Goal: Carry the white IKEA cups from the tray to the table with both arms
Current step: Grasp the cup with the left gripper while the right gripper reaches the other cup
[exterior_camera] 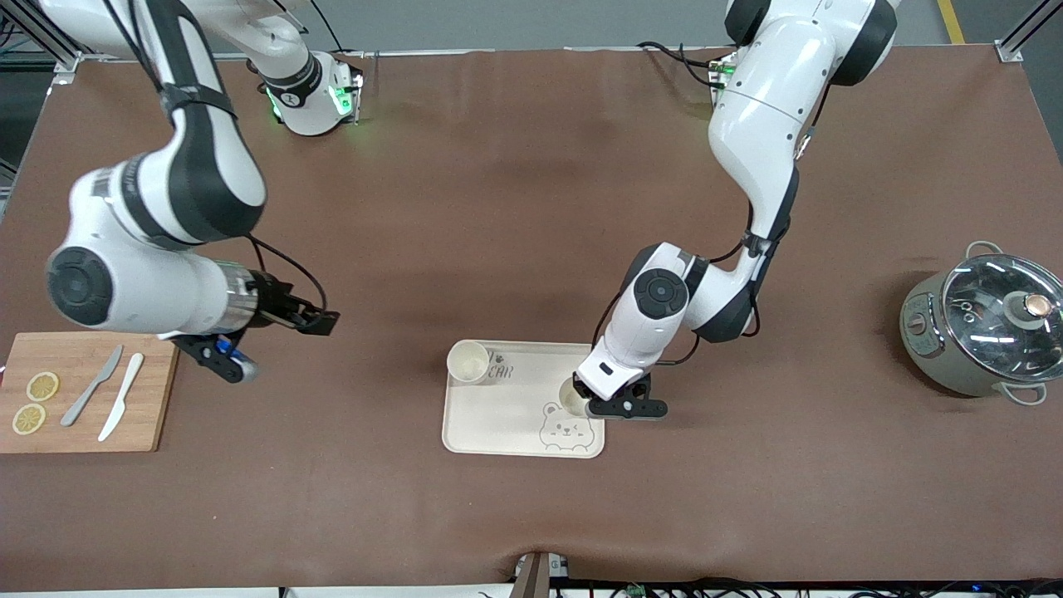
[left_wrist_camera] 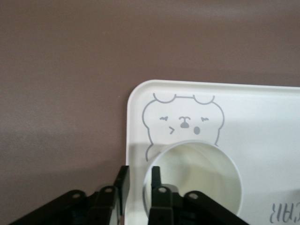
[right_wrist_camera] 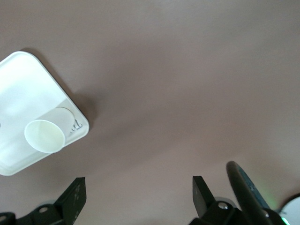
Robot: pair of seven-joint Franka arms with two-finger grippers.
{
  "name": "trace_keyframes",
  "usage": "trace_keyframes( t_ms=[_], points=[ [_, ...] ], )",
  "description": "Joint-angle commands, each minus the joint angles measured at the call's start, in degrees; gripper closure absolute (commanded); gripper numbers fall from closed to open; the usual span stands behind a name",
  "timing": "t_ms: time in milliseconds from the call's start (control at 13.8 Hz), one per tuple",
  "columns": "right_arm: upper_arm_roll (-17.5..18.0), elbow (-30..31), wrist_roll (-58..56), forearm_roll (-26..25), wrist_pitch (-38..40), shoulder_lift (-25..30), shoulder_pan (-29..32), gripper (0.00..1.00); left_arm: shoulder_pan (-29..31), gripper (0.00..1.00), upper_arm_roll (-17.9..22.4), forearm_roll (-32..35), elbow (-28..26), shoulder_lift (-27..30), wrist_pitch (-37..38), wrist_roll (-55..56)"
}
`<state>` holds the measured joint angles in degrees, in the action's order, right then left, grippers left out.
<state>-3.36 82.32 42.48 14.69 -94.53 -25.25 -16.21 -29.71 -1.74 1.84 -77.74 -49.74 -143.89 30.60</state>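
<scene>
The left gripper (exterior_camera: 600, 404) is down at the tray (exterior_camera: 498, 423), at the edge toward the left arm's end of the bench (exterior_camera: 531, 208), its fingers closing on the wall of one cup (left_wrist_camera: 197, 173) (one finger inside the rim, one outside), so a straight lift should follow. The other cup (exterior_camera: 467, 362) stands upright in the tray corner nearest the right gripper (exterior_camera: 274, 340), which waits wide open and empty above bare bench.

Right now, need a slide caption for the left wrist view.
Left gripper closing on the rim of a white cup on the bear-print tray.
</scene>
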Motion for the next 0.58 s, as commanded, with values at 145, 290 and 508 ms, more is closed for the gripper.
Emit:
trace_keyframes(
  t_ms=[145,290,508],
  points=[
    [-0.42,-1.02,3.93,0.78,-7.24,-5.85,-5.57,0.00,-0.88,1.00,0.69,1.24,1.37,0.43,-0.17,0.78],
    [-0.42,-0.93,4.54,0.87,-11.62,-7.79,-6.55,0.00,-0.71,1.00,0.78,1.50,1.37,3.14,0.45,0.60],
    [-0.42,-0.84,4.81,0.87,-17.60,-11.13,-8.22,0.00,0.87,1.00,0.86,1.50,1.02,9.64,7.26,0.34]
  ],
)
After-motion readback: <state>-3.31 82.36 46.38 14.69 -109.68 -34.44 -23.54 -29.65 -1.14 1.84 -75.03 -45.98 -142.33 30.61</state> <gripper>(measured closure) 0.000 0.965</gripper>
